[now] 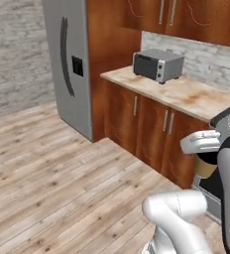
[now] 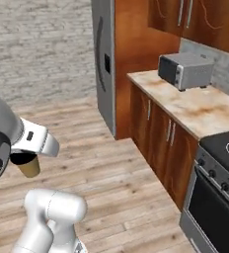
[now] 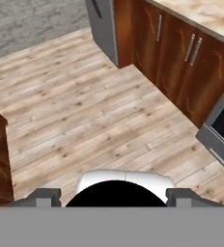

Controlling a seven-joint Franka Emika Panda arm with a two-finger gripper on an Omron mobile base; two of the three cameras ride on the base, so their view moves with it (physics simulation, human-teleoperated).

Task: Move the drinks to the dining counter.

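Gripping the small tan paper cup (image 2: pixel 28 166) with its dark rim, the robot's two-finger gripper (image 2: pixel 23 159) has its jaws closed on the cup's sides, holding it upright in the air above the pale wooden plank floor (image 1: pixel 62 168). Beyond, a grey toaster oven (image 1: pixel 157 64) sits on the beige marble-look counter (image 1: pixel 186 94), near its end by the grey refrigerator (image 1: pixel 67 59); a black stove (image 2: pixel 220 183) adjoins the counter's other end.
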